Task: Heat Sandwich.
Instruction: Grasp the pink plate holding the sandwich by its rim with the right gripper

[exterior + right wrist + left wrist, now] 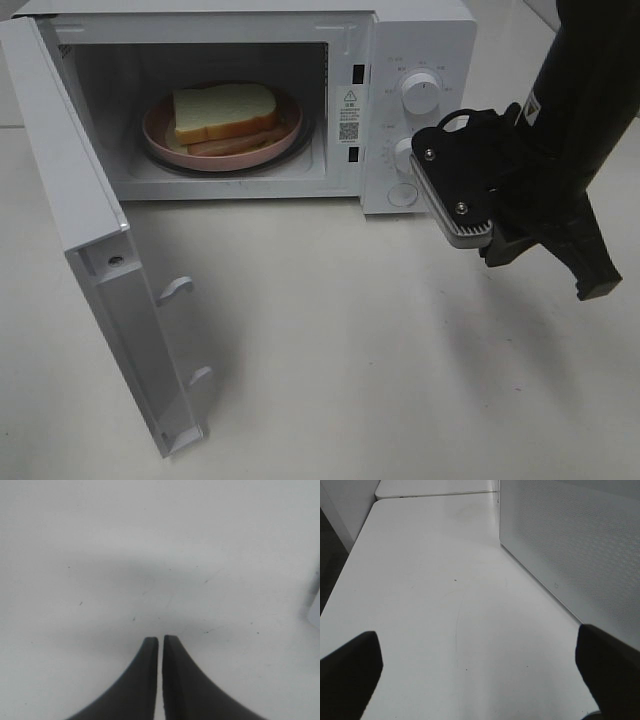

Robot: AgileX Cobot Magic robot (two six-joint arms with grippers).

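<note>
We see sandwich on plate in open microwave, upper left, left gripper released, right gripper clenched

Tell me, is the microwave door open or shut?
Open. The microwave door stands swung wide out to the left, and the sandwich on its pink plate is plainly visible inside.

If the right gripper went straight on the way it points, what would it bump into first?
Most likely the white table: the right gripper points down at its bare top, with nothing in between. How far off it is, I can't tell.
</note>
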